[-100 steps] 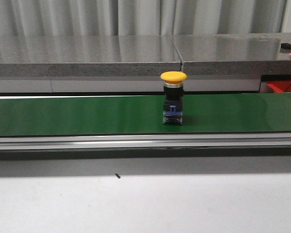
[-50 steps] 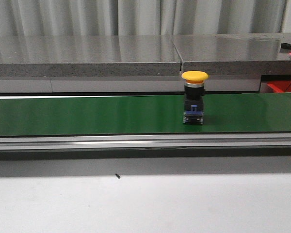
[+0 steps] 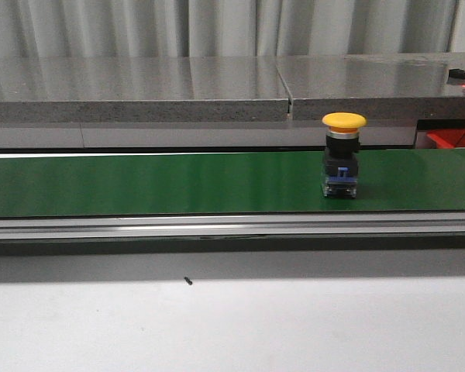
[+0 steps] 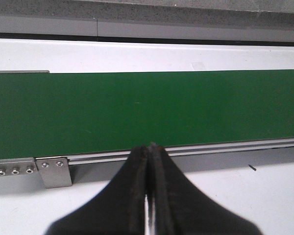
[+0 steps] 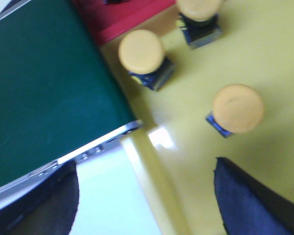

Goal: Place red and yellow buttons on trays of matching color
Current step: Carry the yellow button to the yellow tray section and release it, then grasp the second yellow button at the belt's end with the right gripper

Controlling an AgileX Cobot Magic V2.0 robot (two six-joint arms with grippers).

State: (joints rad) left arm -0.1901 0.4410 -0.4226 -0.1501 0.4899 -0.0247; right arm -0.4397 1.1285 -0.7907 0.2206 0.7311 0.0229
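Moved: over the last second we saw the yellow button [image 3: 343,155] ride the green belt [image 3: 139,184] from mid-frame to right of centre in the front view; our right gripper rose and opened wider.
Button now: it stood upright on the belt, yellow cap on top, black and blue body under it, right of centre in the frame, nearer the belt's near edge.
Belt: we saw it as a green band across the whole width of the front view, grey rail [image 3: 217,226] along its near edge, white table [image 3: 232,325] below.
Left gripper [image 4: 148,196]: we logged its fingers pressed together with nothing between them, low centre of the left wrist view, in front of the belt's near edge.
Right gripper [image 5: 147,205]: we saw its fingers [image 5: 250,200] spread wide and holding nothing, over the yellow tray [image 5: 264,63].
Yellow tray: we counted three yellow buttons on it in the right wrist view, one upper centre [image 5: 141,52], one at the top edge [image 5: 198,10], one right of centre [image 5: 238,108]; the view was blurred.
Red tray [image 5: 122,17]: we saw a strip of it at the top of the right wrist view, beside the yellow tray and next to the belt.
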